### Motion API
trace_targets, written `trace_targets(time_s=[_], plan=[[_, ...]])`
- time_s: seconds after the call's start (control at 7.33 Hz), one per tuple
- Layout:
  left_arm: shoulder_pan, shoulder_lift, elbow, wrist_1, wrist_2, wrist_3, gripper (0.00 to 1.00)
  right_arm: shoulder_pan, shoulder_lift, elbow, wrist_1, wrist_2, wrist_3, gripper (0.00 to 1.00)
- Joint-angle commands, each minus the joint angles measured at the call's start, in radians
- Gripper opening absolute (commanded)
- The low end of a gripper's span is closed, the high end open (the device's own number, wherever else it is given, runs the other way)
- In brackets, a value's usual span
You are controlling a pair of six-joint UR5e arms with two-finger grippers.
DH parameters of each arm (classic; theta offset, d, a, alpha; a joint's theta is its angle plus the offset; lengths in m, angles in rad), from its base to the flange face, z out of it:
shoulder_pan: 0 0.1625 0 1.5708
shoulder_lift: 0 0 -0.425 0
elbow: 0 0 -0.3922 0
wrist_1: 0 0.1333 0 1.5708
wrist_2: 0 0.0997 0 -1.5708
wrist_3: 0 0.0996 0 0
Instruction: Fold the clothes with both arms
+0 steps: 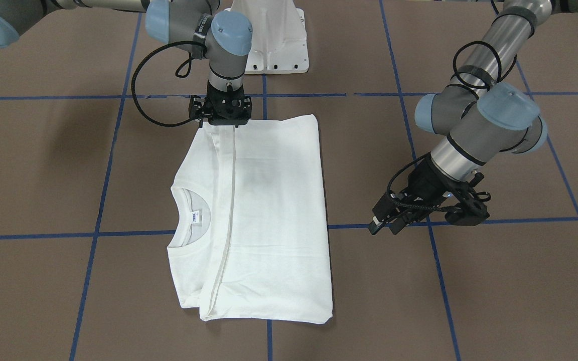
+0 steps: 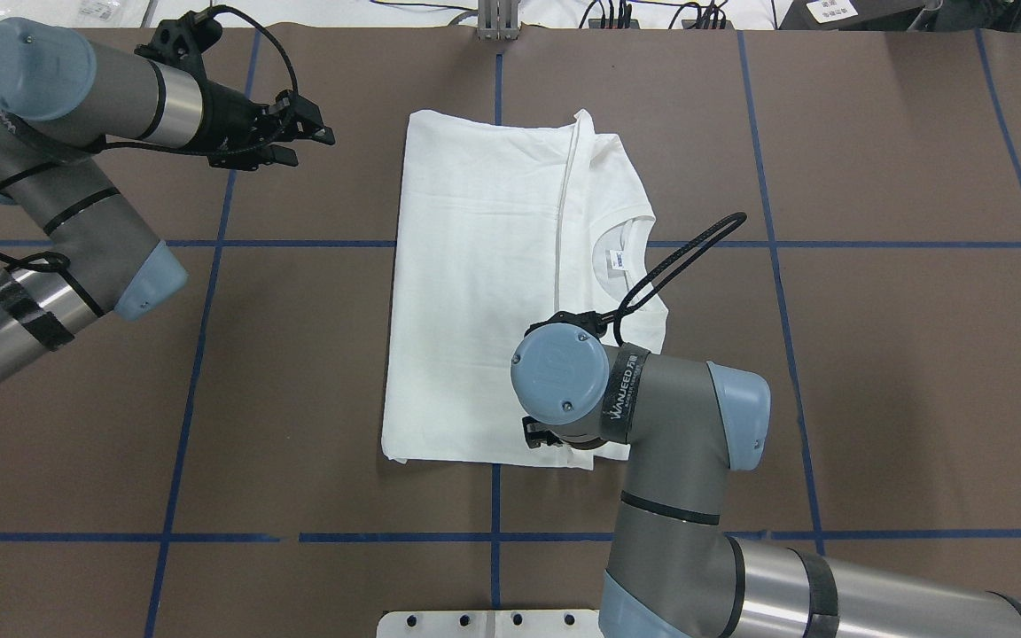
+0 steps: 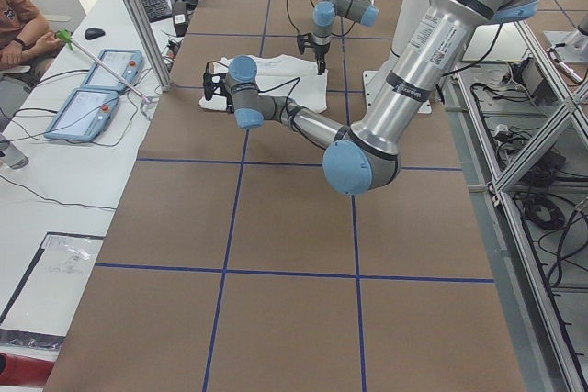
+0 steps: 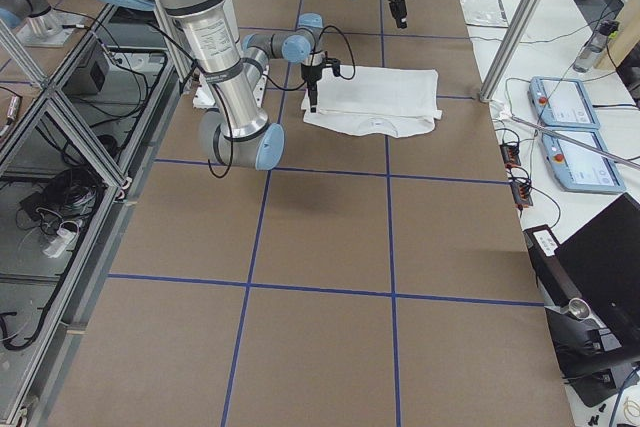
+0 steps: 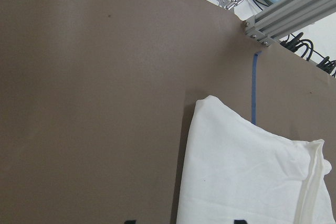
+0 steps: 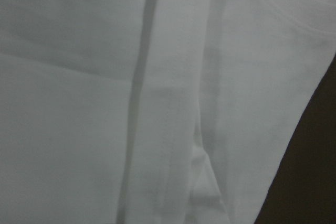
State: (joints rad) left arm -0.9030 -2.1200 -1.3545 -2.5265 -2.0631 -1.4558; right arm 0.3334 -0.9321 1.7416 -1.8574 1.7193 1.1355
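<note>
Brown table (image 1: 43,165): shirt (image 1: 269,210) folded into a rectangle, cross-fold probably left to do; left gripper (image 2: 311,149) wide, empty; right gripper (image 1: 221,122) on hem, opening can't tell.

Brown table (image 1: 43,150) w/ blue tape grid (image 1: 43,236); alu frame (image 5: 294,9).

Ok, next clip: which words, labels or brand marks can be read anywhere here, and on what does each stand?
"WANJEED": white letters on the black band around the wrist of the grey metal right arm; the smaller characters after it are too small to read.
Small white neck label inside the collar of the white long-sleeved T-shirt: blue print, too small to read.
White sticker beyond the table's far edge: dark print, too blurred to read.
</note>
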Motion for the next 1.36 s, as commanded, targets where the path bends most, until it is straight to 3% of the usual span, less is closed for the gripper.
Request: trace_targets(time_s=[0.0,0.68,1.09,1.23], plan=[[0.001,-0.001,-0.002,0.000,0.000,-0.001,0.71,-0.001,0.007,-0.011,-0.002,0.006,-0.009,1.00],[0.001,-0.001,-0.035,0.002,0.000,-0.012,0.73,0.042,-0.034,-0.005,-0.020,0.026,-0.097,1.00],[0.004,-0.003,-0.084,0.055,0.001,-0.044,0.73,0.091,-0.203,0.177,-0.052,0.037,-0.206,1.00],[0.006,-0.005,-0.116,0.090,0.001,-0.047,0.73,0.105,-0.191,0.185,-0.095,0.043,-0.213,1.00]])
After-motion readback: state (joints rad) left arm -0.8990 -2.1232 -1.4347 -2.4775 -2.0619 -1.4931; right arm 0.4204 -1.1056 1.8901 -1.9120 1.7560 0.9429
